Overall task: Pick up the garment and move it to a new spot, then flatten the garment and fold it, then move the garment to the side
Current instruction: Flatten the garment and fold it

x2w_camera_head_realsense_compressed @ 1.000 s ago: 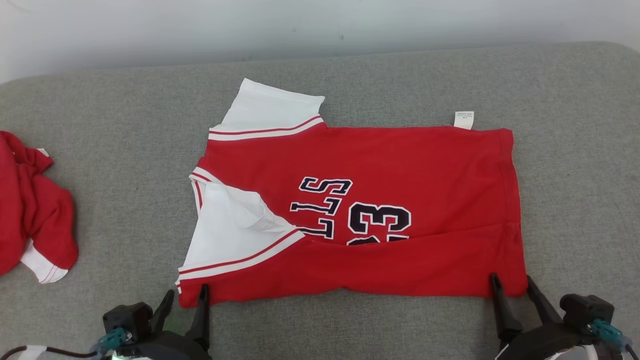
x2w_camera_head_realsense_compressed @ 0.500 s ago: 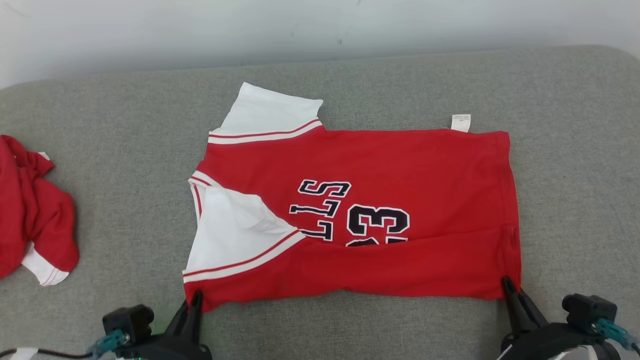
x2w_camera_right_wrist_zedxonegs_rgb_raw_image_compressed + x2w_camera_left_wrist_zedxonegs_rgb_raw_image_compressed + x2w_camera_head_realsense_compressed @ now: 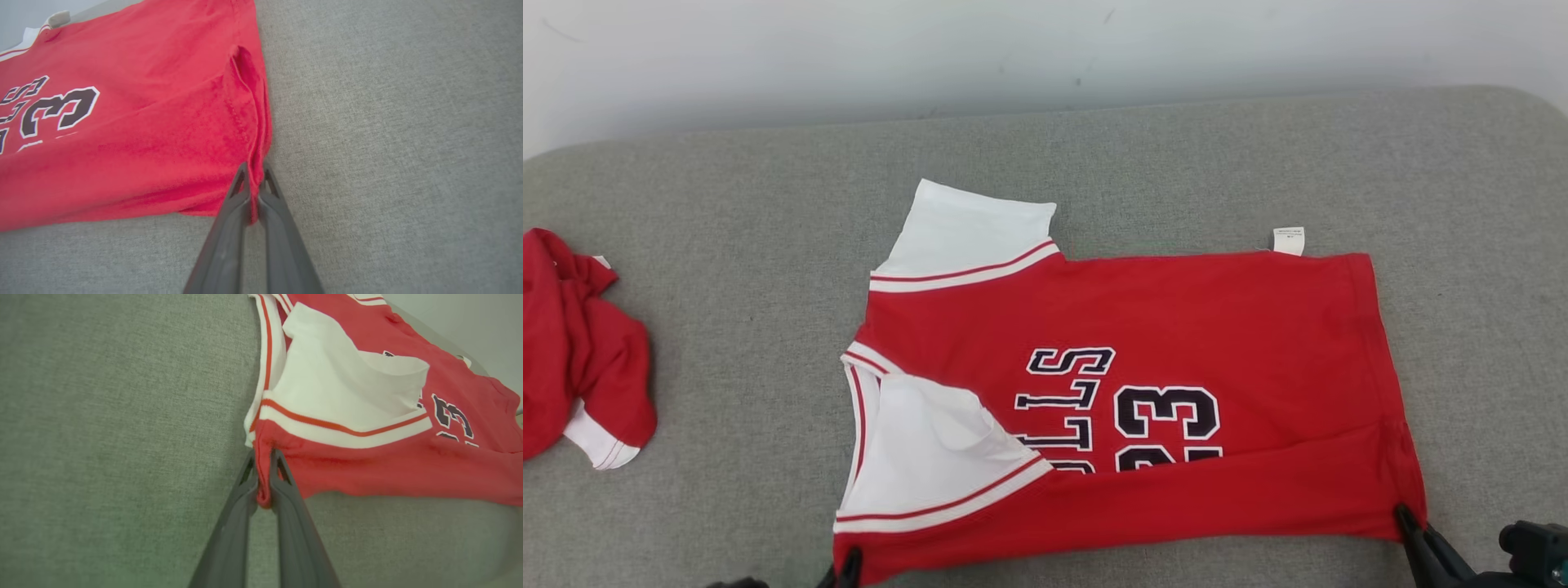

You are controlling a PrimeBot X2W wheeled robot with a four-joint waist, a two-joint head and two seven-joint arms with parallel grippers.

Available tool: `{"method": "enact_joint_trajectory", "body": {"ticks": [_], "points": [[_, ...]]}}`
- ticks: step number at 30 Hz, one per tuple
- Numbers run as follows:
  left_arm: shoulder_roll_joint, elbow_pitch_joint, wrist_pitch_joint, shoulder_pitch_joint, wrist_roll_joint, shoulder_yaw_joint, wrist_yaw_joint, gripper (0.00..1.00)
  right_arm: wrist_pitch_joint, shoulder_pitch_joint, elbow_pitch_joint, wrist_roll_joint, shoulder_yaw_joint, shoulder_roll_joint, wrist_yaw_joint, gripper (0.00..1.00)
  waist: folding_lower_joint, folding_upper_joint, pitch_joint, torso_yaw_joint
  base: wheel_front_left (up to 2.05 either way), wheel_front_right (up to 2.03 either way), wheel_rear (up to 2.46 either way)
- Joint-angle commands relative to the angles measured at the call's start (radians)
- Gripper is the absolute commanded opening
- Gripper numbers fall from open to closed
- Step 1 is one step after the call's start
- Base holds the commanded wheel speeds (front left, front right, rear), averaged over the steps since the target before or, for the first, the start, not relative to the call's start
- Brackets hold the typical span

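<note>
Now the red jersey lies spread flat near the middle of the grey fabric-covered table. Its neck and white sleeves point left and its hem points right. A white care label sticks out at the far right corner. The near long edge is already turned over onto the body, and this band covers the lower part of the printed number.

Both tools are clamped on that near edge. The left tool is closed on the near left corner, just below the striped white sleeve, with red cloth bunched between its fingers. The right tool is closed on the near right corner, pinching the doubled hem.

A second crumpled red garment sits well apart at the left edge of the table.

By my reading, the flattening is done and the folding step is in hand. The next move would call for both tools to open and let go of the near edge, leaving the jersey in place. The loose near sleeve could flop out of the fold. Uneven lifting could also skew the crease.
</note>
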Motion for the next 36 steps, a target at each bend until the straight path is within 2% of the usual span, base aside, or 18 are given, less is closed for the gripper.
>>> {"method": "enact_joint_trajectory", "body": {"ticks": [1,4,5,6,7,8,9,10,19,24,30,36], "points": [[0.004,-0.013,0.007,0.024,0.003,0.001,0.009,0.00,0.003,0.014,-0.005,-0.004,-0.011,-0.003,-0.001,0.00,0.0000,0.0000,0.003,0.001,0.00,0.00,0.00],[0.002,-0.047,0.025,0.058,-0.002,-0.011,0.024,0.00,0.020,0.025,-0.011,0.001,-0.016,0.009,-0.001,0.00,0.0000,0.0000,0.008,0.006,0.00,0.00,0.00],[0.001,-0.051,0.031,0.063,-0.005,-0.015,0.026,0.00,0.028,0.029,-0.009,0.007,-0.016,0.012,-0.001,0.33,0.0000,0.0000,0.010,0.008,0.00,0.00,0.00],[0.000,-0.050,0.036,0.067,-0.007,-0.019,0.026,0.00,0.030,0.031,-0.009,0.009,-0.020,0.015,-0.001,0.55,0.0000,0.0000,0.012,0.010,0.00,0.00,0.00],[0.001,-0.047,0.041,0.067,-0.005,-0.022,0.028,0.00,0.027,0.030,-0.012,0.010,-0.026,0.018,-0.001,1.00,0.0000,0.0000,0.013,0.011,0.00,0.00,0.00],[0.001,-0.044,0.042,0.065,-0.002,-0.023,0.029,0.23,0.026,0.031,-0.015,0.010,-0.031,0.022,-0.001,1.00,0.0000,0.0000,0.015,0.011,0.00,0.00,0.00],[0.002,-0.041,0.040,0.059,0.005,-0.023,0.034,0.68,0.022,0.032,-0.019,0.009,-0.037,0.027,-0.001,1.00,0.0000,0.0000,0.016,0.011,0.00,0.00,0.00],[0.003,-0.039,0.034,0.053,0.010,-0.022,0.036,1.00,0.018,0.033,-0.026,0.010,-0.043,0.031,-0.001,1.00,0.0000,0.0000,0.018,0.010,0.00,0.00,0.00],[0.023,-0.068,-0.052,-0.032,0.082,0.013,0.056,1.00,-0.027,0.005,-0.121,0.040,-0.127,0.071,-0.001,1.00,0.0000,0.0000,0.025,-0.018,0.00,0.00,0.00],[0.039,-0.096,-0.107,-0.146,0.143,0.035,0.068,1.00,-0.045,-0.065,-0.136,0.063,-0.192,0.086,-0.001,1.00,0.0000,0.0000,0.041,-0.034,0.00,0.00,0.00],[0.050,-0.048,-0.110,-0.357,0.173,0.036,0.033,1.00,-0.038,-0.232,-0.086,0.083,-0.215,0.069,-0.001,1.00,0.0000,0.0000,0.093,-0.052,0.00,0.00,0.00],[0.067,0.106,-0.004,-0.619,0.130,0.013,-0.063,1.00,-0.019,-0.435,0.014,0.106,-0.171,0.014,-0.001,1.00,0.0000,0.0000,0.152,-0.066,0.00,0.00,0.00]]}}
